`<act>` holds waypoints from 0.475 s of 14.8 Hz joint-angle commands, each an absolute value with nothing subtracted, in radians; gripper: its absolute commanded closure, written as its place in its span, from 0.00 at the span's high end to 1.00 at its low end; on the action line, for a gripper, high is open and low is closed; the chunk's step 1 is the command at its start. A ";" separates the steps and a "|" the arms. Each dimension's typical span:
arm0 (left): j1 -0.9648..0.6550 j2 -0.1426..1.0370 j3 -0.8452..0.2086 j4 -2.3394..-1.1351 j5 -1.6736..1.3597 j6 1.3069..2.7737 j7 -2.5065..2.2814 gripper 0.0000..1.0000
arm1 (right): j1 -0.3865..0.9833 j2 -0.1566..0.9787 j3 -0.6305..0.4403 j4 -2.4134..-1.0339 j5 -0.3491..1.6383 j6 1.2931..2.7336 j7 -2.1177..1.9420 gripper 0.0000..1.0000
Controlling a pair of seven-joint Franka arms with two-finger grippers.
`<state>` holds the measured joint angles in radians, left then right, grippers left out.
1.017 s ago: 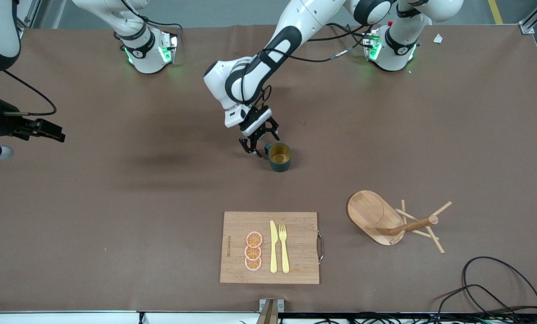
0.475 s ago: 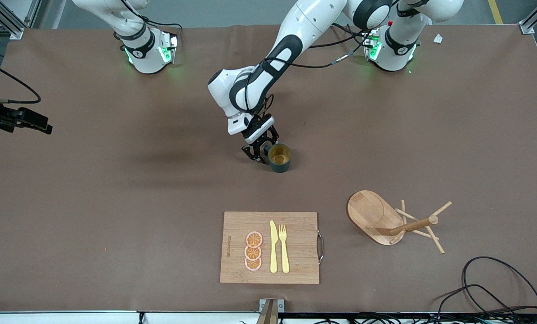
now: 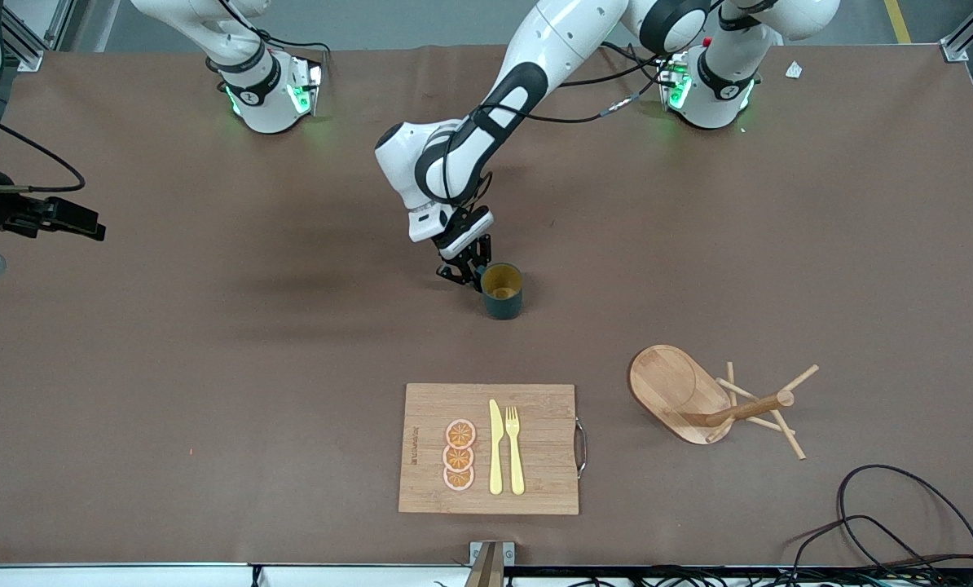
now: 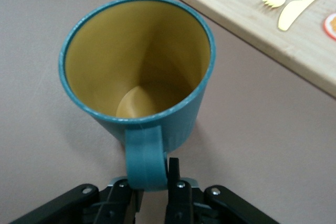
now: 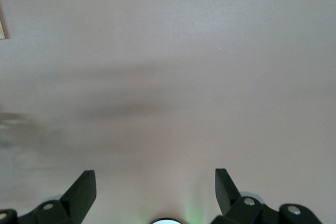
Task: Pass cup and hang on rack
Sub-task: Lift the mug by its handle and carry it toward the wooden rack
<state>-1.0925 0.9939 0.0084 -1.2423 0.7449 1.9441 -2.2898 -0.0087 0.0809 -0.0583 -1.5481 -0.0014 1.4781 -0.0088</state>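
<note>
Left gripper (image 3: 464,273) has just clamped my cup's (image 3: 503,290) handle (image 4: 146,157) | cup at mid-table, farther from camera than cutting board (image 3: 489,448) | right gripper (image 5: 155,190) spread wide, waiting at its table end | next: lift toward rack (image 3: 719,401), which stands upright

The cup (image 3: 503,291) stands farther from the front camera than the rack (image 3: 702,399).

Brown matte table covering (image 3: 209,367), evenly lit, soft shadows near centre. Grey floor with yellow line (image 3: 898,20) along top edge. Aluminium frame corner (image 3: 963,37). Black cables (image 3: 894,522) coiled at the lower corner.
</note>
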 commanded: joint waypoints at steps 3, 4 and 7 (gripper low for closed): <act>-0.967 0.865 -0.014 -1.241 0.551 2.009 -2.120 0.00 | -0.014 0.046 -0.049 -1.537 0.014 1.462 -0.005 1.00; -0.931 0.835 -0.014 -1.241 0.490 2.025 -2.082 0.00 | -0.014 0.031 -0.049 -1.537 0.014 1.457 -0.003 1.00; -0.827 0.769 -0.012 -1.243 0.269 2.081 -1.932 0.00 | -0.014 -0.008 -0.049 -1.539 0.014 1.414 0.012 1.00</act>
